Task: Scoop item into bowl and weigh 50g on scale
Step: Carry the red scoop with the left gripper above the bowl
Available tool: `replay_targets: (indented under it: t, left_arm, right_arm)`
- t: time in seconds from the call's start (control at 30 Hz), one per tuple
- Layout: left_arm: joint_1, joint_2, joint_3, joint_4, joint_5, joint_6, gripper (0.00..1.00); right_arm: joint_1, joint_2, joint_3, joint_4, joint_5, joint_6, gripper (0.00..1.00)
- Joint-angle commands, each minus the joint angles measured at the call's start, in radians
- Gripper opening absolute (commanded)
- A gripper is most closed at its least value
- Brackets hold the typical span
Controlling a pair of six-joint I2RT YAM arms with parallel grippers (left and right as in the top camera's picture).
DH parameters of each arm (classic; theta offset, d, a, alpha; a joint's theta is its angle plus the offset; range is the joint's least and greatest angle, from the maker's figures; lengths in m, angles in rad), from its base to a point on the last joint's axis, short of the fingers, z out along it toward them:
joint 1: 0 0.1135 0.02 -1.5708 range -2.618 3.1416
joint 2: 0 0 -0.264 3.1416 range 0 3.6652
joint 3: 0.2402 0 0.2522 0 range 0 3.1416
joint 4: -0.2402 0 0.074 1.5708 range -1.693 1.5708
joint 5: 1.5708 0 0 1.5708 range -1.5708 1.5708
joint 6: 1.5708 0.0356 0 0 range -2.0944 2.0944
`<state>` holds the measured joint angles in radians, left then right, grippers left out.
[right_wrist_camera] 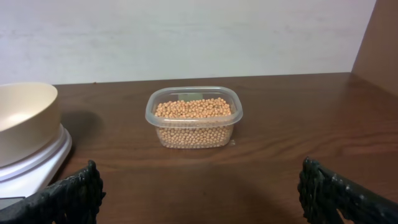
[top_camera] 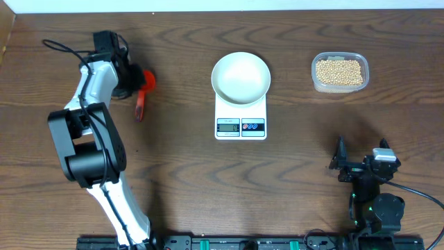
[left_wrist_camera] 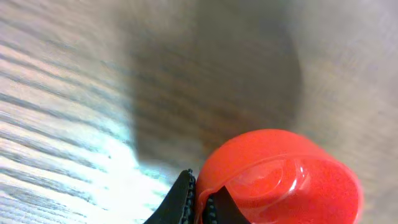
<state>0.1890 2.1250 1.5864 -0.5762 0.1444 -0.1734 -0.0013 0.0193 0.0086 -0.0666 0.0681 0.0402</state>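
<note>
Small round tan-yellow beans (right_wrist_camera: 193,115) fill a clear plastic tub (right_wrist_camera: 149,114) far right on the wooden surface (top_camera: 291,180), well apart from the white bowl (top_camera: 241,76) atop the white digital scale (top_camera: 240,126), with bare wood between. Right claw (right_wrist_camera: 199,199) gapes wide. Left claw (top_camera: 135,82) is shut on a red plastic scoop (left_wrist_camera: 280,180), holding it.

The dark wood-grain worktop (top_camera: 291,173) carries a white scale (top_camera: 241,118) near its middle, toward the back. A clear plastic tub (top_camera: 339,72) stands well apart to the scale's right. A red scoop (top_camera: 142,94) is at the left, though whether it rests on the wood cannot be told.
</note>
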Motion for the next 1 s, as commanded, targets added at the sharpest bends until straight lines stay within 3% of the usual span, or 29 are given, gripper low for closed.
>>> replay_targets:
  t: [0.0, 0.07, 0.33, 0.7, 0.97]
  left_arm:
    - [0.007, -0.092, 0.035, 0.042, 0.005, -0.249, 0.07]
    - [0.007, -0.138, 0.035, 0.082, 0.005, -0.428, 0.07]
    - [0.004, -0.275, 0.035, 0.145, 0.030, -0.887, 0.07]
    - [-0.098, -0.347, 0.035, 0.183, 0.300, -1.215, 0.07]
    - [-0.301, -0.347, 0.035, 0.397, 0.240, -1.365, 0.07]
  right_arm:
    - [0.008, -0.002, -0.003, -0.001, 0.008, -0.004, 0.99]
    - [0.008, -0.002, -0.003, -0.001, 0.008, -0.004, 0.99]
    - [0.008, -0.002, -0.003, -0.001, 0.008, -0.004, 0.99]
    - [0.008, -0.002, -0.003, -0.001, 0.008, -0.004, 0.99]
    - [0.008, -0.002, -0.003, -0.001, 0.008, -0.004, 0.99]
